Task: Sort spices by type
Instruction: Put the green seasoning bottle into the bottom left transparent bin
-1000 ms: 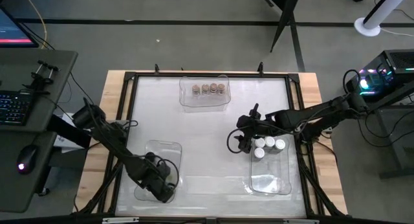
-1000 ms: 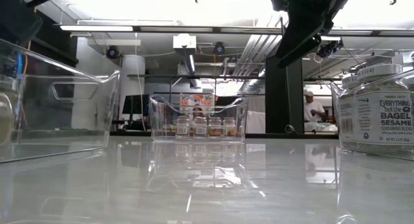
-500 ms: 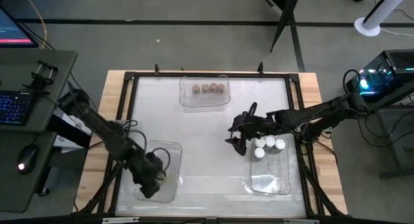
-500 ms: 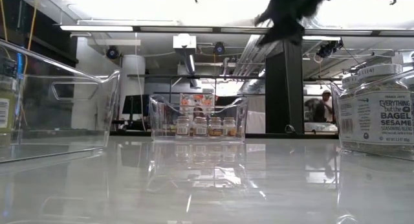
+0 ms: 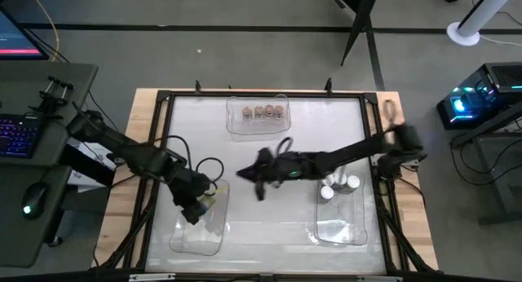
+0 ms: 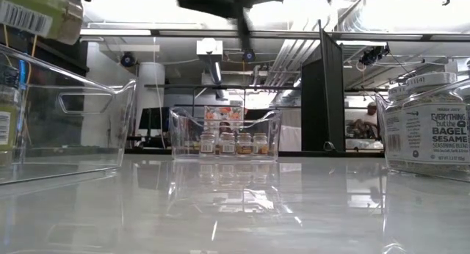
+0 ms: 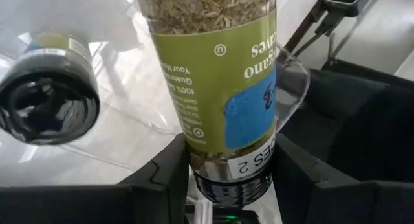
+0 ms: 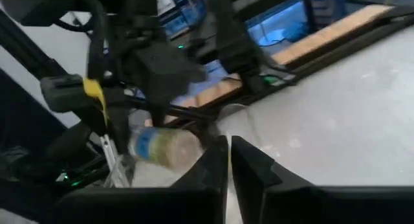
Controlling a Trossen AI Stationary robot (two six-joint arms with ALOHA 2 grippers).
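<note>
White desk (image 5: pixel 250 152), three clear bins. Left tool (image 5: pixel 198 207) clamped on green-labelled jar (image 7: pixel 217 88), held over near-left bin (image 5: pixel 214 233) beside a black-lidded jar (image 7: pixel 48 98). Best lowered upright before release. Right tool (image 5: pixel 259 187) closed, empty, mid-desk.

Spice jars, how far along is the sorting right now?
Done: four tan-lidded jars fill the far clear bin; white-lidded jars stand in the right clear bin. In hand: the left gripper holds a green-labelled oregano jar over the left clear bin, beside a black-lidded jar. The right gripper, shut and empty, hangs mid-table.
</note>
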